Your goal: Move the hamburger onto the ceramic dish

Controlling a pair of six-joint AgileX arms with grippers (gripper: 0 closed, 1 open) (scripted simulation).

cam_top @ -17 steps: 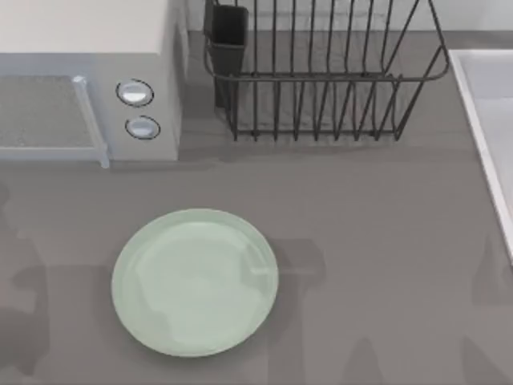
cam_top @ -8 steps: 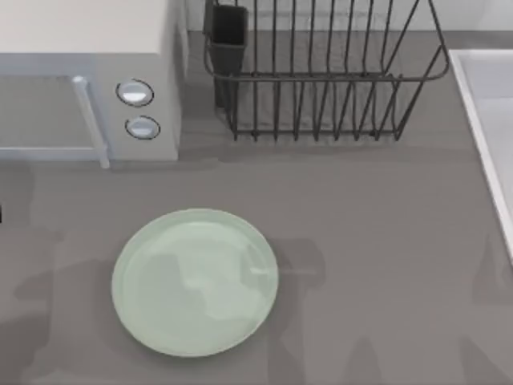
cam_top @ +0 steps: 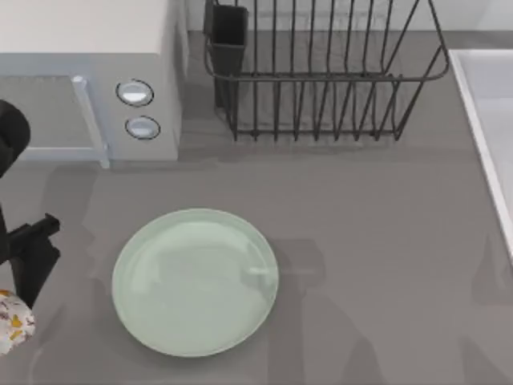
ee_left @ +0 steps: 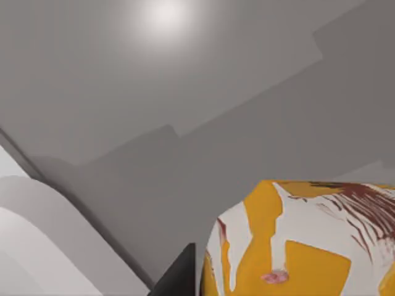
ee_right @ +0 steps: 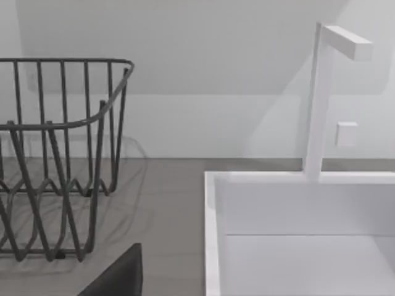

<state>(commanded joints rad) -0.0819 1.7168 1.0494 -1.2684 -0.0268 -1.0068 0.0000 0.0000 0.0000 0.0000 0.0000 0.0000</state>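
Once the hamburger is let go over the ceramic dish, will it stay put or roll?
The hamburger looks small and roundish, so it may roll a little. The ceramic dish looks glossy, so it might slide; the shallow raised rim should probably stop it. Releasing low near the centre seems safest.

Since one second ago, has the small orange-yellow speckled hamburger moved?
Yes. The hamburger has come into the top view at its left edge, left of the unmoved pale green dish.

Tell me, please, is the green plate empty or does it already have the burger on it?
Empty. The plate shows only bare glaze; the burger is off it at the top view's left edge, held in the left gripper.
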